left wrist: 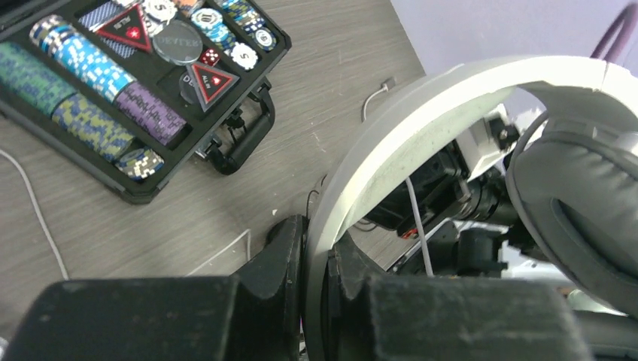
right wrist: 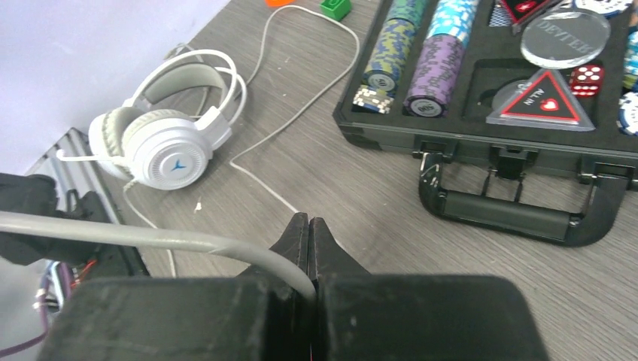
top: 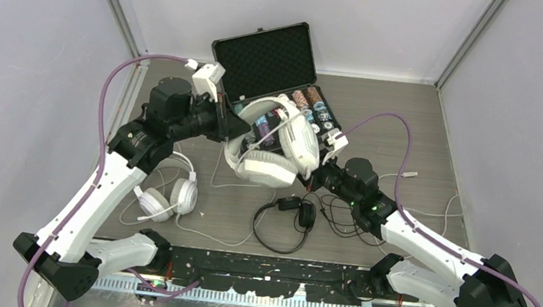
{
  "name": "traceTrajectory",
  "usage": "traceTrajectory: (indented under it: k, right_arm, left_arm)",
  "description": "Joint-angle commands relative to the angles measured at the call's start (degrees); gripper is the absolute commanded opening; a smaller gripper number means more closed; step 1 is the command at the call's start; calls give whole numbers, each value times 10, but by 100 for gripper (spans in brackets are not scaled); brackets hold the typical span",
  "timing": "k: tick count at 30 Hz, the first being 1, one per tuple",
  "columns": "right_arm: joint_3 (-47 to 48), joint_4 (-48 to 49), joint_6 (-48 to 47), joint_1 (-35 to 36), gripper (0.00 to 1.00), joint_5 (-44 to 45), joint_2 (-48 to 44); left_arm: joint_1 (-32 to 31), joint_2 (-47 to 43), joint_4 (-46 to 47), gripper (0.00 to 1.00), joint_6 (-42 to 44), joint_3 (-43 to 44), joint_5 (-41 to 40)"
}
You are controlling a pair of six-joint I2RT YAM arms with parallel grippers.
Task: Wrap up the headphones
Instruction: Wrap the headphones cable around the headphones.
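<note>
**Surroundings.** An open black case [top: 267,60] stands at upper centre of the top view with its lid raised. Its tray is filled with rows of poker chips [left wrist: 83,68], and its carry handle [right wrist: 511,214] faces the arms. The case sits directly behind the raised headset. On the grey wood-grain table [top: 425,132], the slim black on-ear pair [top: 286,218] lies at lower centre. Its dark cable tangle [top: 339,211] is spread to the right, just beside the right arm. The white round-cup pair with mic [top: 169,194] lies left of centre, partly under the left arm, with its thin white cord [right wrist: 301,98] trailing across the table.

**Task item.** The bulky white-grey over-ear pair [top: 278,148] is held off the table at frame centre, between the two grippers. Its broad white headband [left wrist: 391,143] looks scuffed, and the ear cushions are grey.

**Grippers.** The left gripper [top: 234,126] has its fingers clamped across the headband. The right gripper [top: 321,176] has its fingers pressed together, with a grey cord [right wrist: 150,238] running in from the left of the wrist view and passing between them.
</note>
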Motion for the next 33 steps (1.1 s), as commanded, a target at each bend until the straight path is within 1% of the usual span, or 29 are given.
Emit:
traceTrajectory:
  k: [1,4,8,10,14,18,21,26,30,33]
  right_arm:
    - [43,-43,37,-14,0,-25,-23]
    - [73,-100,53,-17,0,-51,-33]
    - [113,-179,66,-20,0,-82,-37]
    - [139,-230,68,-20,0,-94,-33]
    - [181,-302,74,-20,0,-117,-18]
    - [214,-353,93,-21,0,-141,-5]
    - [221,-369,105,-21,0,-150,-9]
    - [235,-411,99,-21,3,-149,-17]
    - [236,-407,99,-22,4,-166,-14]
    - [237,-398,110,-21,3,-191,-6]
  left_arm:
    - [3,-10,11,0,142,34,131]
    - [3,-13,-18,0,232,32,121]
    - [2,-27,-32,0,335,15,73]
    - [3,-33,-31,0,389,1,68]
    - [3,-31,-46,0,477,-15,72]
    - [3,-30,-29,0,517,-34,37]
    - [3,-29,-14,0,542,-50,11]
    - [3,-17,-33,0,592,-48,-12]
    - [3,-7,-30,0,607,-41,-5]
    - [2,-4,-19,0,612,-44,-3]
